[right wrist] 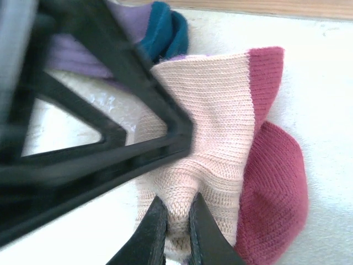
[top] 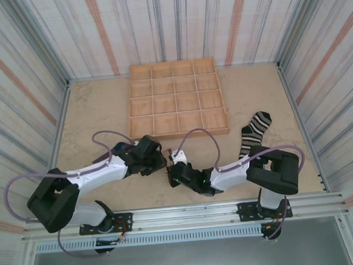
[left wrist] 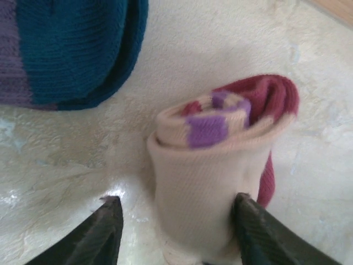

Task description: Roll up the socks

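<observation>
You see the left gripper [left wrist: 177, 200] released, its jaws straddling the rolled peach sock [left wrist: 204, 165]. Your right gripper [right wrist: 175, 216] is clenched, pinching that same sock's fabric.

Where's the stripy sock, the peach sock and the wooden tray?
striped sock [top: 253, 133], top view, middle of its leg.
peach sock [left wrist: 204, 187], left wrist view, outer layer of the roll.
tray [top: 179, 134], top view, near rim.

Soft knitted peach sock [right wrist: 215, 110], coarser-knit purple sock [left wrist: 71, 49], shiny mottled table [left wrist: 220, 44], pale wooden tray [top: 179, 134]
</observation>
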Robot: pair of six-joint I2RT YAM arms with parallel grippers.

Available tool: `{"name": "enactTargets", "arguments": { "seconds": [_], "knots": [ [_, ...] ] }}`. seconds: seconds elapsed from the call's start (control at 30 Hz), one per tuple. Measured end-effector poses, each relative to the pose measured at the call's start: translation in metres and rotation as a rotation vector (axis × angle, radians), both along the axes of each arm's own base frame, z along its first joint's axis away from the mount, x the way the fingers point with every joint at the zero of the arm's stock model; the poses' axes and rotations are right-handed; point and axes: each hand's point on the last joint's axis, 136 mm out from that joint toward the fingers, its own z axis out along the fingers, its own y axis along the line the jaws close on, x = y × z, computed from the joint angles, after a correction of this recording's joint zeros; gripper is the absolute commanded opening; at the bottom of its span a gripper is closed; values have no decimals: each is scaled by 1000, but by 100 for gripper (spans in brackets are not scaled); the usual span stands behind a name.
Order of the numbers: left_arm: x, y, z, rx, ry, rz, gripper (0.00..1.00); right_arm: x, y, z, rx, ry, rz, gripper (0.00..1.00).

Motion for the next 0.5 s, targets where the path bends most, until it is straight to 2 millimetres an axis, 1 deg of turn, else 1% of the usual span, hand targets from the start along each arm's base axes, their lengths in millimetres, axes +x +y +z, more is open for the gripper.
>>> {"name": "enactTargets", "arguments": {
  "seconds": [0.07, 0.17, 0.27, 0.37, 0.5],
  "knots": [
    [0, 0, 9, -32, -41, -8, 66, 6, -6, -1, 107, 66, -7, 0],
    [0, 1, 21, -79, -107, -25, 67, 13, -15, -1, 251, 156, -24, 0],
    [1, 2, 26, -108, -152, -32, 67, 14, -20, -2, 355, 235, -30, 0],
    [-1, 3, 22, -125, -173, -39, 67, 13, -23, -3, 447, 308, -33, 0],
    [-1, -1, 10, -138, -173, -59, 66, 15, -28, -7, 563, 401, -49, 0]
  ]
}}
